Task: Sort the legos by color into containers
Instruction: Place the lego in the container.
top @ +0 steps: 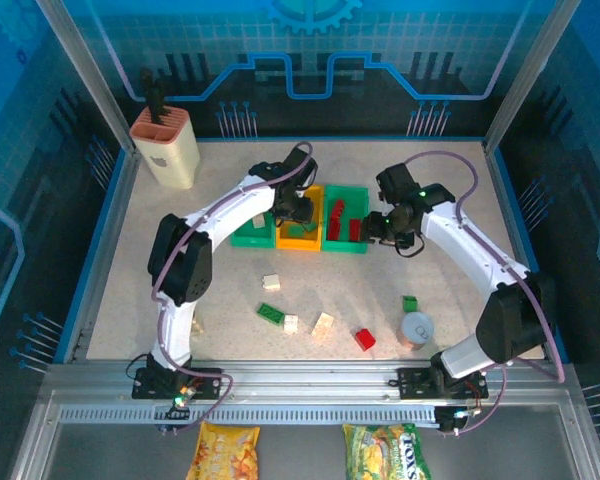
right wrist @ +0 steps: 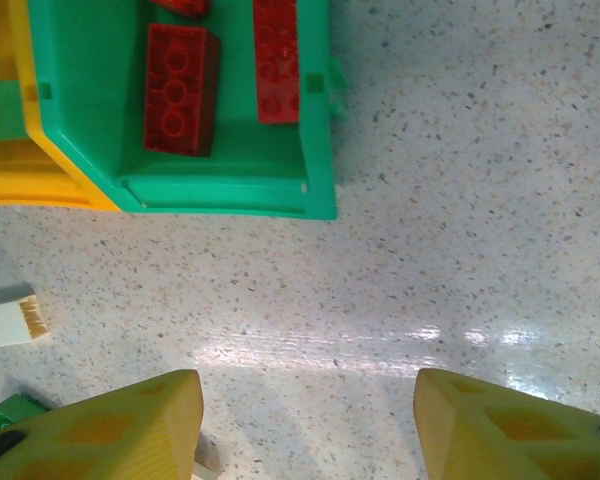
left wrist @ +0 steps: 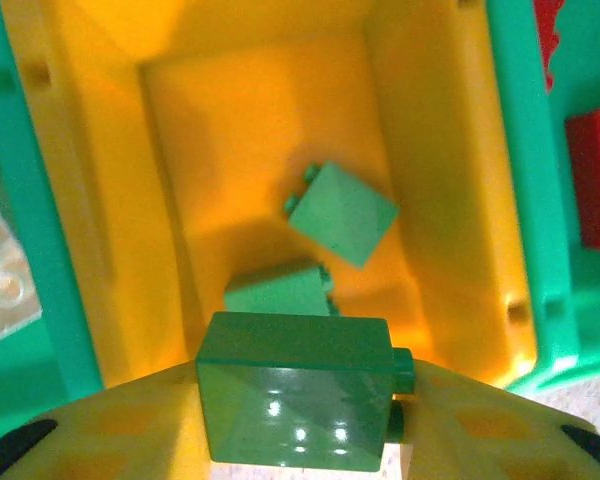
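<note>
As you look through the left wrist camera, the left fingers (left wrist: pixel 480 430) at the bottom edge of the frame are clamped on a green lego (left wrist: pixel 295 390), which hangs over the near end of the yellow bin (left wrist: pixel 110 230). Two more green bricks (left wrist: pixel 342 213) lie on that bin's floor in the middle of the frame, and a cream brick (left wrist: pixel 2 280) sits in the left green bin (left wrist: pixel 35 200) at the left edge. In the top view you find these bins joined in a row at the centre of the frame, with the left arm reaching over the middle one. The right green bin (right wrist: pixel 230 195) takes the upper left of the right wrist frame and holds red bricks (right wrist: pixel 180 90). Below it the right fingers (right wrist: pixel 110 420) stand wide apart with nothing between them, over bare counter (right wrist: pixel 430 250) just off the bin's near wall. Lower in the top view, loose legos lie scattered on the counter: a cream piece (top: pixel 271 283), a green piece (top: pixel 271 313), two cream ones (top: pixel 323 322) beside it, a red one (top: pixel 364 339), and a small green one (top: pixel 409 302) just above a grey can (top: pixel 416 328). A beige knife block (top: pixel 166 147) stands at the upper left.
</note>
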Robot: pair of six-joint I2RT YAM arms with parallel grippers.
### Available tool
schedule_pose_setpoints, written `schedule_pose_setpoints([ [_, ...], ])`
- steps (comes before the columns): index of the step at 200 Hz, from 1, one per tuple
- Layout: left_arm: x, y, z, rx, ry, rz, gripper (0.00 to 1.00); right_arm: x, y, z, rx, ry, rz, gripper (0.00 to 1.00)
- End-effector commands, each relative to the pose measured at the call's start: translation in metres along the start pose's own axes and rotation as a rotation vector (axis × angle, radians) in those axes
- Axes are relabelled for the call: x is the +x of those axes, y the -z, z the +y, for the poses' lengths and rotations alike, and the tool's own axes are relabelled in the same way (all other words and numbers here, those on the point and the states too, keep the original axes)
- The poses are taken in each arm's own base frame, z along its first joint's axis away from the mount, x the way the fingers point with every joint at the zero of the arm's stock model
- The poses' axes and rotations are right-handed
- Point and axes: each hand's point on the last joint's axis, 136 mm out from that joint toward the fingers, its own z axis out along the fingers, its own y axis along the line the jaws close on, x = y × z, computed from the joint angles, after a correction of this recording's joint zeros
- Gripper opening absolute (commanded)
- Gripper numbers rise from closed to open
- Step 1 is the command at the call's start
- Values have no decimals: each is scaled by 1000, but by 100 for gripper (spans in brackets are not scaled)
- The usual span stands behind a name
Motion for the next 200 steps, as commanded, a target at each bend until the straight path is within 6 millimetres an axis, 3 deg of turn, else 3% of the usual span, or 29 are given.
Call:
schedule_pose_setpoints([
  [1, -9, -8, 4, 12, 29, 28, 46, 6, 7, -17, 33, -10, 5, 59],
  [54, -34, -37, 12, -1, 68, 10, 46, 7, 15, -35, 52, -35, -6, 59],
  [101, -43, -56, 13, -3, 92, 6, 47, 7, 15, -44, 52, -61, -12, 59],
  [140, -44, -56, 11, 6, 102, 7, 50, 6, 12, -53, 62, -72, -1, 59],
  [200, -43, -41, 8, 36, 118, -16, 55, 10, 5, -71, 67, -102, 26, 59],
])
